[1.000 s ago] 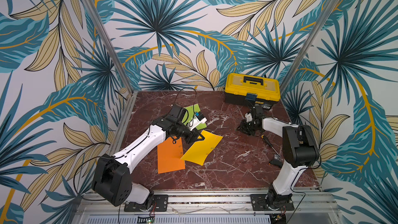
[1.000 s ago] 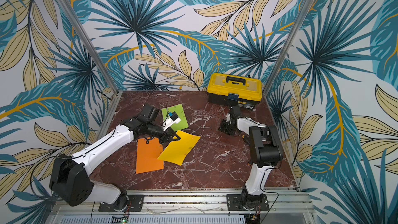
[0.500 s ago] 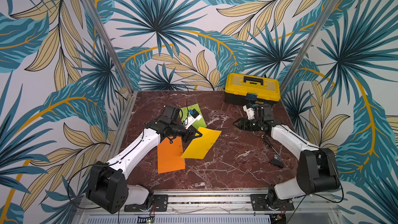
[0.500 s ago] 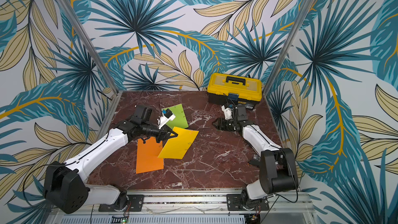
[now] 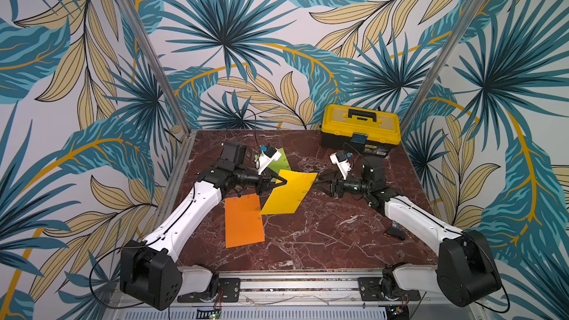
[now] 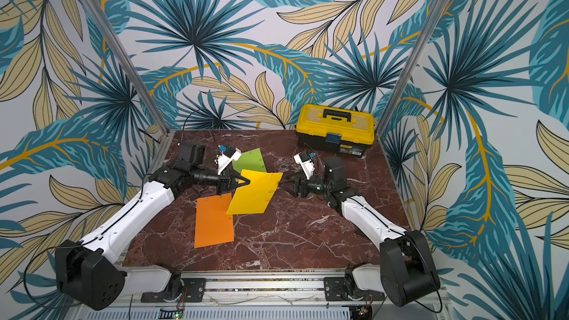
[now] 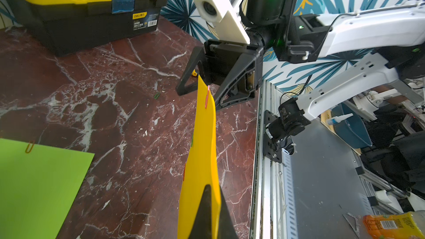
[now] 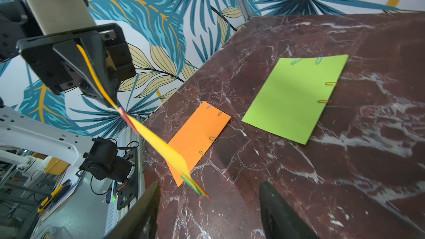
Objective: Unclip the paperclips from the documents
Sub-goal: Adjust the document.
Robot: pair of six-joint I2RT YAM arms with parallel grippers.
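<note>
Rearward, toolbox [image 5: 345, 132], green sheet [image 5: 243, 226] partly hidden by yellow sheet [image 5: 288, 193]

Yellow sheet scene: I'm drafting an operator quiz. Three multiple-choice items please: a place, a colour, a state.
1. The toolbox stands: A) at the table back, right arm's side B) front centre C) by left arm's base
2. Colour of what the left gripper holds: A) green B) orange C) yellow
3. The right gripper is: A) open B) shut on a paperclip C) shut on a sheet
Key: A, both top views show it there; C, shut jaws pinch the yellow sheet; A, its fingers stand apart.
</note>
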